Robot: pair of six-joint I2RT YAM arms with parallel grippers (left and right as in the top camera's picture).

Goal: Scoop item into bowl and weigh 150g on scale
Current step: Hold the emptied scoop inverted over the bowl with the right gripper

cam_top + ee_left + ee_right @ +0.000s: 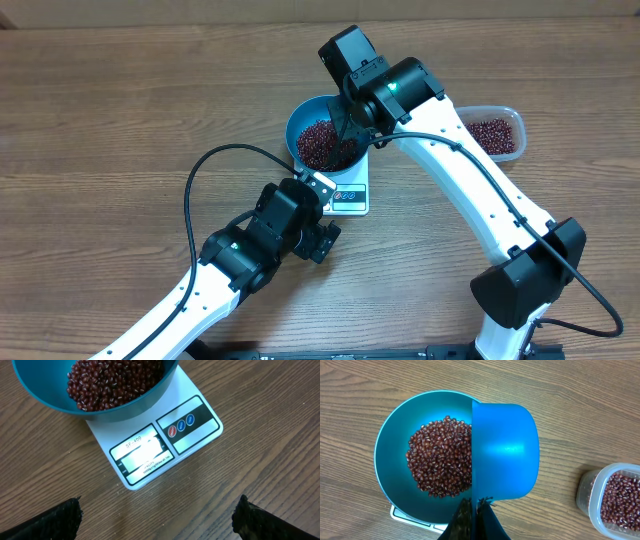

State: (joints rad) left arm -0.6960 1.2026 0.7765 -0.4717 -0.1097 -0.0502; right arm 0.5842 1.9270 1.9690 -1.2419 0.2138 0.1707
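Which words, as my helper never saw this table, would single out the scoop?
On the wooden table, find the small white square scale with the round blue bowl of red-brown beans on it. The blue plastic scoop hangs over that bowl's rim, held by the right gripper; unlike bowl and clear plastic tub, it shows no beans.

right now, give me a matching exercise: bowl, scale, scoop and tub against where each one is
Things:
1 bowl
2 scale
3 scoop
4 clear tub

Places:
A in the right gripper, above the bowl
B under the bowl
C on the scale, holding beans
D on the table, apart from the scale, holding beans

Pairs: 1-C; 2-B; 3-A; 4-D
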